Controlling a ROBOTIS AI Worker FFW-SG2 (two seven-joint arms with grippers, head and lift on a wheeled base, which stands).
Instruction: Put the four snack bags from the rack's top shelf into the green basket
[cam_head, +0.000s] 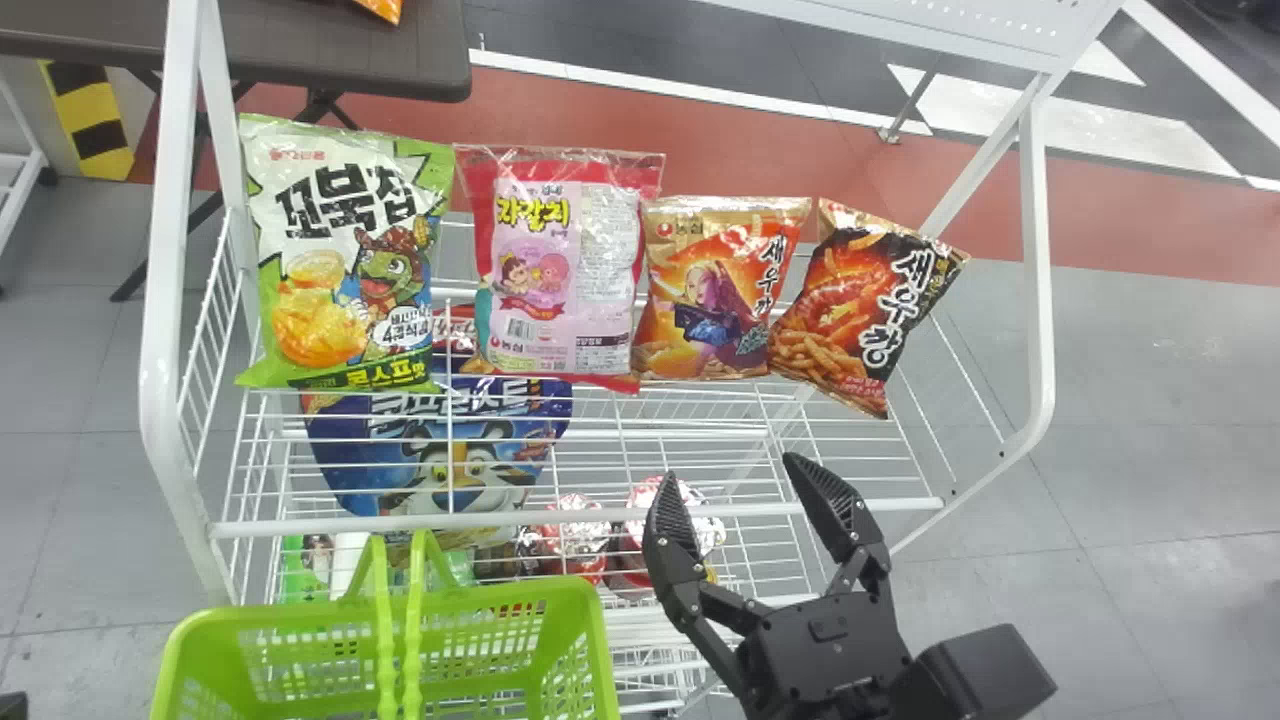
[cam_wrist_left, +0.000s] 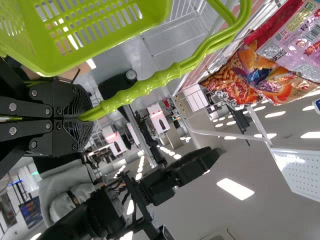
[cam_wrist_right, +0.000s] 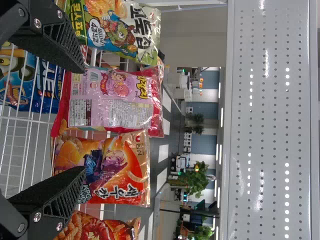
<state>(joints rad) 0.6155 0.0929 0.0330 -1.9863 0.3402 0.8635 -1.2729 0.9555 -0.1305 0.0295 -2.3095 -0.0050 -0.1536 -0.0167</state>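
"Head view, then: what's on the rack's (cam_head: 1040, 260) top shelf (cam_head: 840, 508)?"

"All four snack bags (cam_head: 570, 270), side by side. From the left, a green-and-white bag (cam_head: 345, 250), a pink one with red edges, an orange bag (cam_head: 715, 290), and a black-and-orange bag (cam_head: 865, 310), that last one tilted."

"And the right gripper (cam_head: 730, 470)?"

"By the shelf's front rail, nearer the robot than the orange and black-and-orange bags and apart from them. Its fingers are spread, nothing between them."

"What about the left gripper (cam_wrist_left: 90, 117)?"

"In the left wrist view it's pressed together on the green basket's (cam_head: 520, 592) handle (cam_head: 413, 620). The basket is in front of the rack, toward the left."

"Anything under the bags' shelf?"

"Through the wires, a blue bag (cam_head: 350, 450) and, to its right, some red-and-silver packages (cam_head: 575, 535)."

"Farther out?"

"A dark desk (cam_head: 350, 60) behind the rack at the left, with part of an orange packet (cam_head: 382, 8) on it."
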